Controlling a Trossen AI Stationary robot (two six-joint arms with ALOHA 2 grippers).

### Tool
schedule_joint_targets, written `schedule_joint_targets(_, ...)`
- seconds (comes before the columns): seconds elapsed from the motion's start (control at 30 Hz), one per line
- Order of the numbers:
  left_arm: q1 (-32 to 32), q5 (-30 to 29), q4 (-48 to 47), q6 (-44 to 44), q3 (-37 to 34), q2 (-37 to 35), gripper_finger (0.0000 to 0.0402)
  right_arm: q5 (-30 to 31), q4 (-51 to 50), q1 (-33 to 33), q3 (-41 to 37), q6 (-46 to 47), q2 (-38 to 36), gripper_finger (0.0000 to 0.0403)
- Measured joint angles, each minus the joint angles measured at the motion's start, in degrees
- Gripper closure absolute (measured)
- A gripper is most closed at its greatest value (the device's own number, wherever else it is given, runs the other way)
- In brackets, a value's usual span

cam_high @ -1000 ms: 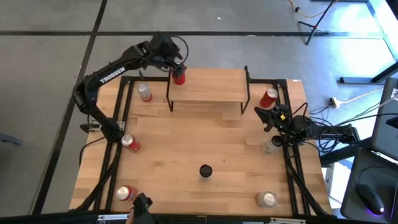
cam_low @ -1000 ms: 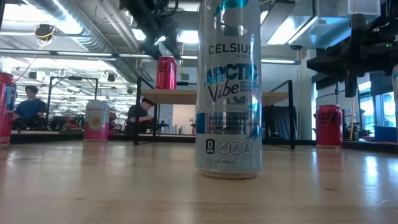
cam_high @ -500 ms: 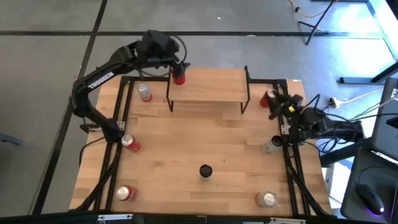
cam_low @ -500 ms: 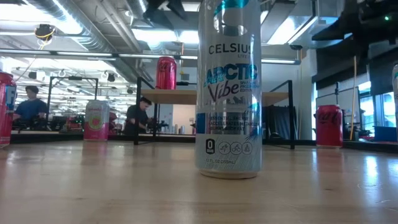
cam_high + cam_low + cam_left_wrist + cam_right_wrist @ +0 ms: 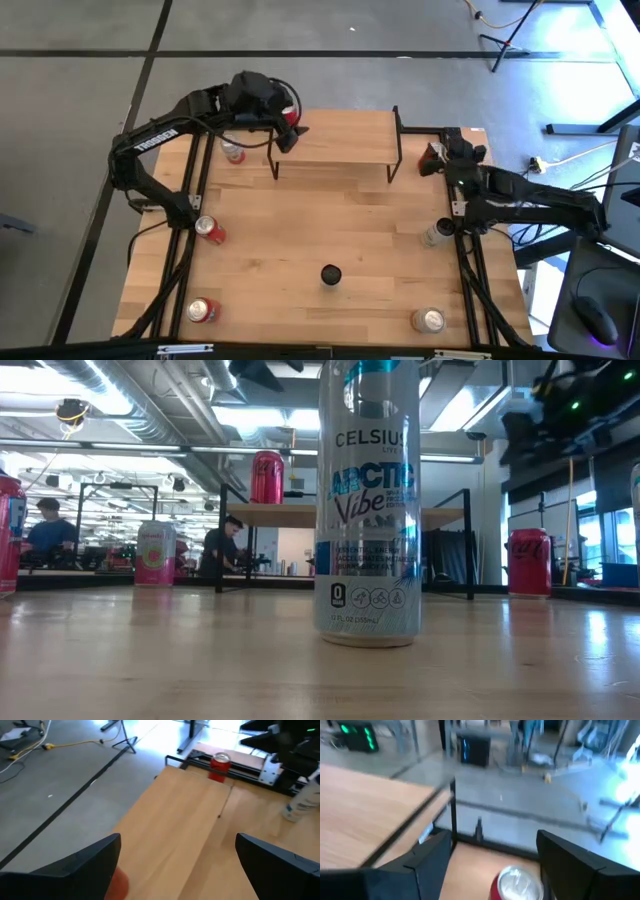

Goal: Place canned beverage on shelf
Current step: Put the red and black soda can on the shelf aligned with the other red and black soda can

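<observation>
Already one red can (image 5: 290,116) stands upright on the shelf (image 5: 340,140), the left gripper (image 5: 284,137) spread apart above it. Right gripper (image 5: 441,157), fingers released, hovers over another upright red can (image 5: 516,883), directly beneath and nearer that arm.

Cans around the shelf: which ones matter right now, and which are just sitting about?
In play:
shelf
red can on shelf
red can under right gripper
left gripper

Idle:
Celsius can
pink can
silver can
</observation>
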Motion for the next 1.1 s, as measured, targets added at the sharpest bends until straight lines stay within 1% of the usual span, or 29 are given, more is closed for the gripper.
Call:
schedule_joint_targets(0.07,-0.6,0.5,0.0,0.4,0.0,0.0,0.002,-5.2,-1.4,-4.5,0.0,2.0,1.7,0.0112)
schedule_joint_targets(0.2,-1.8,0.6,-0.1,1.1,0.0,0.0,0.002,-13.1,-1.7,-13.4,0.0,3.5,4.4,0.0107)
schedule_joint_targets(0.37,-3.0,0.6,-0.3,1.2,0.0,0.0,0.002,-19.6,-1.6,-22.3,0.0,3.8,6.6,0.0114)
schedule_joint_targets(0.5,-4.0,0.6,-0.9,2.9,0.0,0.0,0.002,-22.4,-1.6,-26.7,0.0,3.8,8.5,0.0121)
schedule_joint_targets(0.63,-4.5,0.6,-1.2,3.1,0.0,0.0,0.002,-26.8,-1.6,-29.7,0.0,3.8,10.8,0.0122)
schedule_joint_targets(0.73,-4.6,0.6,-1.3,3.1,0.0,0.0,0.002,-28.1,-1.5,-30.7,0.0,3.8,12.2,0.0122)
schedule_joint_targets(0.93,-4.6,4.5,-1.3,4.2,0.0,0.0,0.002,-27.7,-0.8,-30.6,-0.4,4.9,16.0,0.0123)
schedule_joint_targets(1.1,-4.6,4.7,-1.3,4.5,0.0,0.0,0.002,-26.9,1.2,-30.6,-1.2,5.3,19.2,0.0123)
